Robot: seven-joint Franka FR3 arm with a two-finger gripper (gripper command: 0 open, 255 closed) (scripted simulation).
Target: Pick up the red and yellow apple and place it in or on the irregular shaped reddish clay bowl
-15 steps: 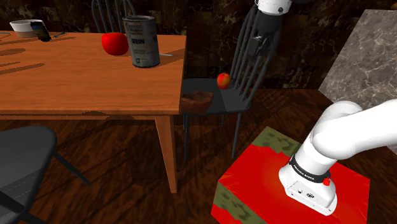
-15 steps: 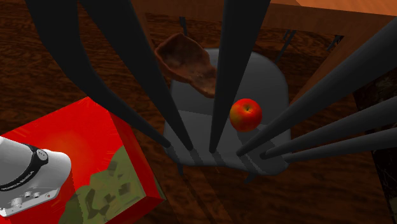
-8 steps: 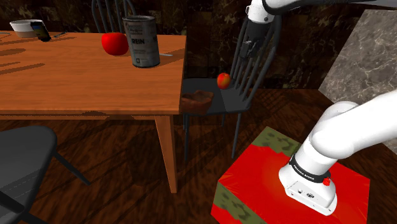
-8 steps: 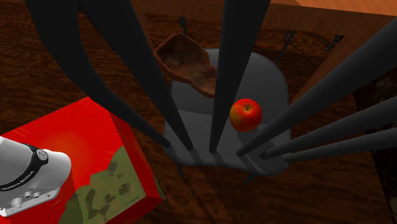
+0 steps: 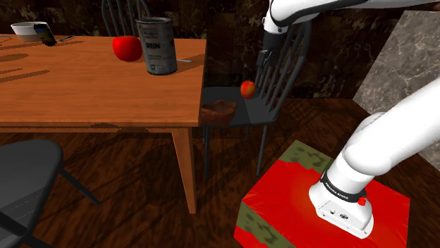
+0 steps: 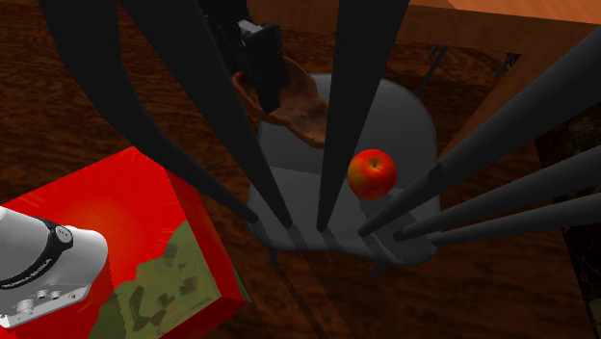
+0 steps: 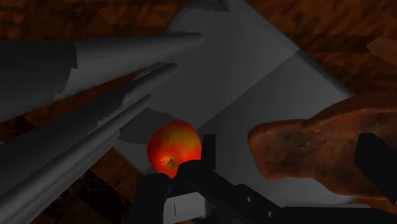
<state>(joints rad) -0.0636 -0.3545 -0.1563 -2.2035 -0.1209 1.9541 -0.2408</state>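
Moved since half a second ago: arm [image 5: 310, 8] swung toward the shoulder view's left; pincer [image 5: 266, 62] lower, level with the chair's back spindles [image 5: 282, 63], and newly entered at the second exterior view's top, in front of the bowl [image 6: 300, 104]. Apple and bowl unshifted

Pincer: black; fingers [image 7: 375, 159] spread, clasping nothing; above the seat, clear of both items

Apple [image 6: 372, 173]: red with yellow patch; rests on dark grey chair seat [image 6: 409, 125], close to the spindles; in the wrist view, just beyond one finger

Bowl: reddish-brown, uneven rim; sits at the seat's edge nearest the tabletop [image 5: 84, 84], apart from the apple

Tabletop: wooden; carries grey can [image 5: 156, 46] and red fruit [image 5: 127, 48], side by side

Stand [image 5: 296, 204]: red box, olive patches
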